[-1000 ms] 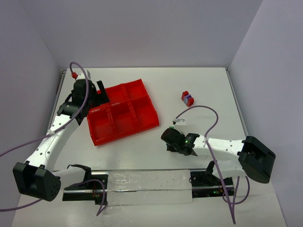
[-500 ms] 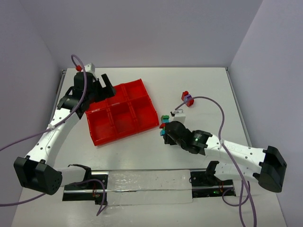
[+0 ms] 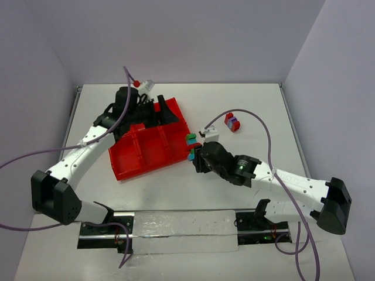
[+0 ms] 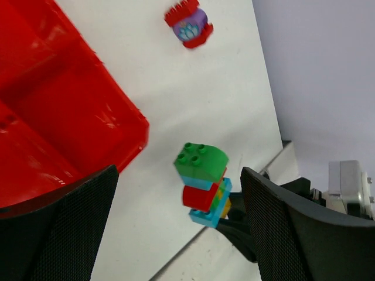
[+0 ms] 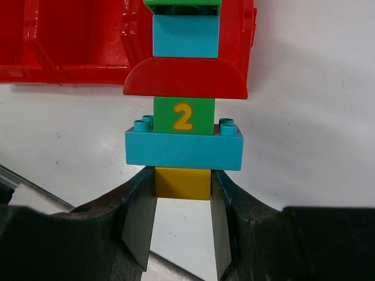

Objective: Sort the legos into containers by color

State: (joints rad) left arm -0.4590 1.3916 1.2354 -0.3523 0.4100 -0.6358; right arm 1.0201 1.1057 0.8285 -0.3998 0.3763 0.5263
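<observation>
Top external shows the right gripper (image 3: 197,154) just off the tray's (image 3: 126,167) near right corner, and the stack (image 3: 191,146) it holds sits between its fingers and that corner. The right wrist view shows the grip closely. Both fingers (image 5: 139,222) are clamped on the sides of the yellow brick (image 5: 183,182), which is the end of the stack farthest from the tray. From there the stack runs toward the tray: a wide teal brick (image 5: 184,150), a green brick (image 5: 184,116) printed with a yellow 2, a rounded red brick (image 5: 185,79), a second teal brick (image 5: 185,36) and a green brick (image 5: 183,4) at the tip. All six are pressed together in one line. The tip reaches past the tray's outer wall, over the tray, in this view, but I cannot tell whether it touches.

The left gripper (image 3: 158,111) hangs above the tray's far side, toward its right. In the left wrist view its two mesh pads (image 4: 64,234) stand wide apart, framing the tray's corner and the stack beside it.

A red-and-purple piece (image 3: 232,122) lies on the table (image 3: 258,99), well to the right of the tray's far right corner and apart from both grippers. The tray compartments that show in the wrist views hold no bricks.
</observation>
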